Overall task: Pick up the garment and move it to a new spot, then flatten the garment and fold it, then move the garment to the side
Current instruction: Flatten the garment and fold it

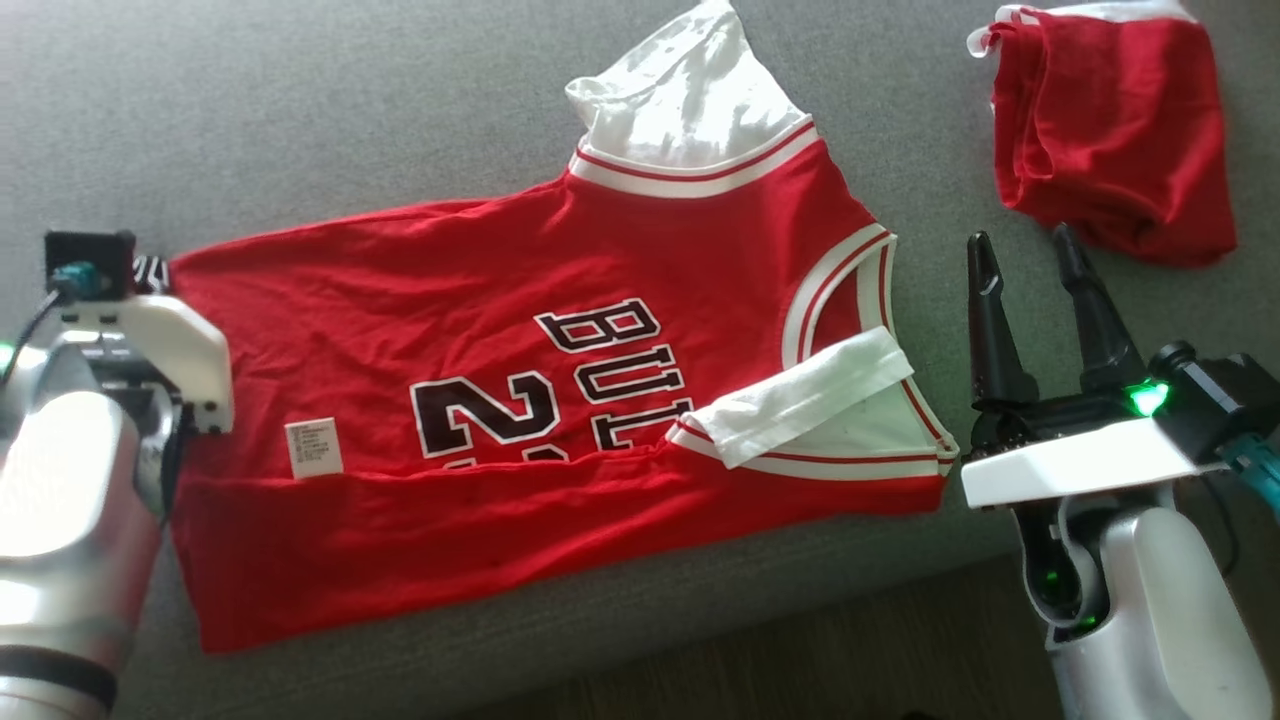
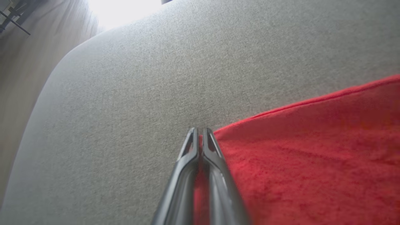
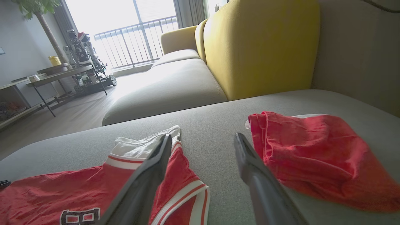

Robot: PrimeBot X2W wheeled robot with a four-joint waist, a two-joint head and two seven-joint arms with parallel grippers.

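**Left claw pinches the hem corner; right claw waits wide at the shoulder**

At the far left, the left gripper is pressed shut, its two fingers nearly touching, with a sliver of red cloth between them. It has the jersey by the far corner of its hem, right where the red edge meets the grey cushion. A corner grip like this looks chosen so the cloth can be lifted or pulled taut without bunching.

The jersey lies across the middle of the cushion, hem to the left and collar to the right, mostly flat. Its near long edge appears turned over onto the body, hiding the lower part of the lettering, and a white label shows by that crease. So one lengthwise fold looks made, and more folding remains. One white sleeve sticks out past the far edge. The other sleeve is tucked back over the near armhole.

To the right, the right gripper is spread wide and holds nothing. It hovers just beside the shoulder, probably placed to take that end as a matching grip. Further right, a second red garment lies crumpled, well apart from the jersey.
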